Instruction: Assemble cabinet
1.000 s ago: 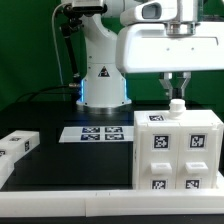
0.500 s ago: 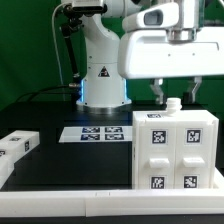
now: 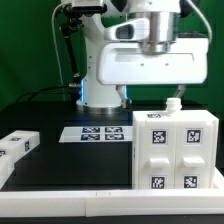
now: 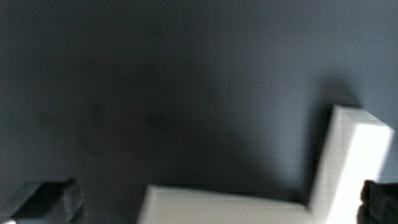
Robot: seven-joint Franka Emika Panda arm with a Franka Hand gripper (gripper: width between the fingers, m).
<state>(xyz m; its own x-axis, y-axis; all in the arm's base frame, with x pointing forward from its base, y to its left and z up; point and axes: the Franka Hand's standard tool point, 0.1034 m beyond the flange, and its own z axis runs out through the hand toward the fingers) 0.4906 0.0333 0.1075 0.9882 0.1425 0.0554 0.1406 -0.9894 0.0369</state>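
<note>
- Claw (image 4: 212, 198) gapes wide and empty, its fingers far apart with nothing clamped between them, hanging just behind the cabinet (image 3: 175, 150).
- That cabinet stands upright at the exterior view's right, just beside the marker board (image 3: 95, 132), with a small white knob (image 3: 174, 104) on its top.
- Judged step: between parts. The next move probably calls for reaching the loose white panel (image 3: 16, 146), well apart at the exterior view's left.

Green backdrop (image 3: 30, 45); black tabletop (image 3: 60, 160); white ledge (image 3: 60, 207) in front.
</note>
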